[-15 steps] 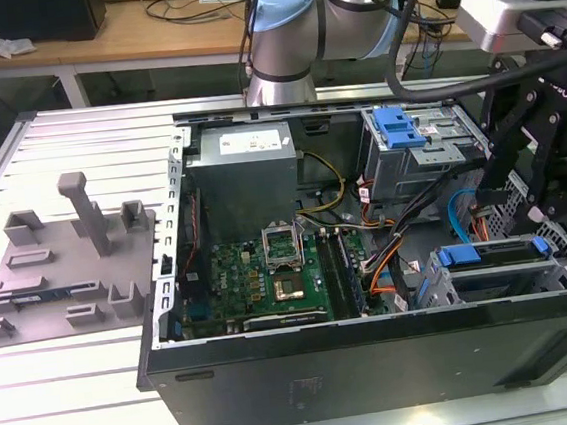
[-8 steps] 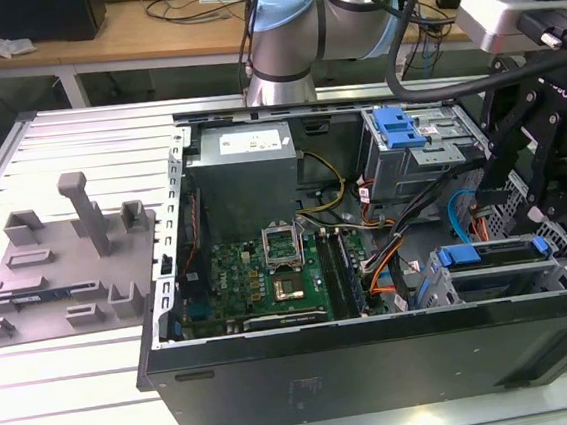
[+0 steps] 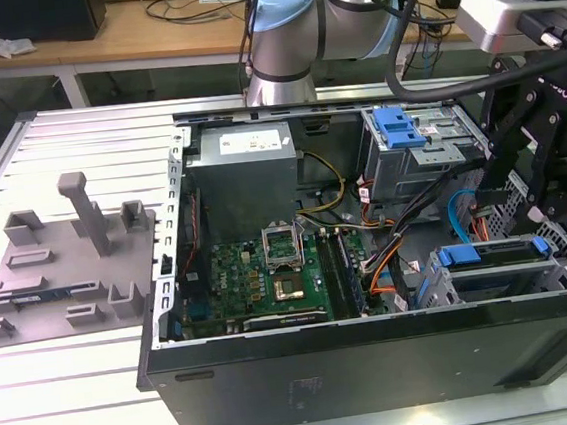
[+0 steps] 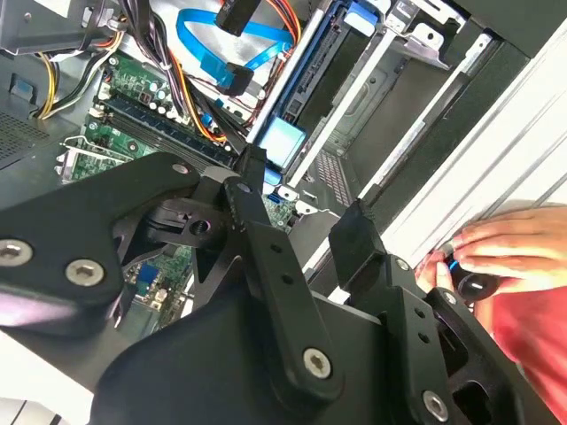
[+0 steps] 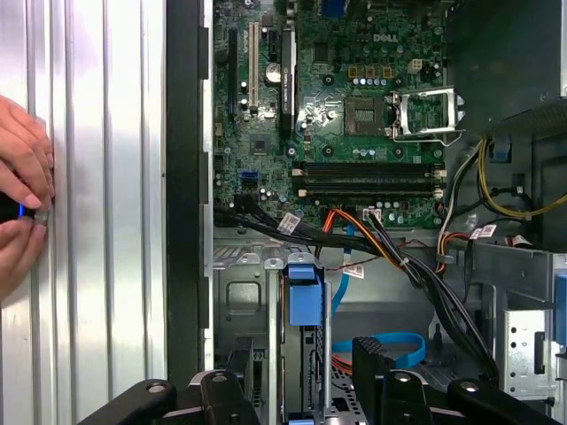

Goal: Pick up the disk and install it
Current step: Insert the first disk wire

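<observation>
Hanging over the open computer case (image 3: 379,364) that lies on the ribbed metal tabletop (image 3: 80,393), the black gripper (image 4: 301,190) is seen at the case's end on the exterior view's right. The jaws are spread wide and nothing is held between them. The disk (image 3: 493,251) is found inside the case, in the near corner on the exterior view's right, where it is set on edge in a grey metal bay (image 3: 441,283) and framed by its blue carrier bracket. In the first wrist view the disk (image 5: 304,301) is shown edge-on, just beyond the two black fingertips (image 5: 239,363) and in line with the gap between them, apart from both. A blue ribbon cable (image 5: 390,343) is looped beside the bay, and bundled black wires are run across to the green motherboard (image 3: 269,269) at the middle of the case. A blue latch (image 3: 396,126) is fixed on top of a second drive cage at the far side of the case. A grey moulded fixture plate (image 3: 57,264) is laid on the tabletop beside the case, toward the edge on the exterior view's left. A person's hand (image 5: 22,204) is rested on the tabletop outside the case wall, with a small dark object (image 5: 9,208) pinched in the fingers.
</observation>
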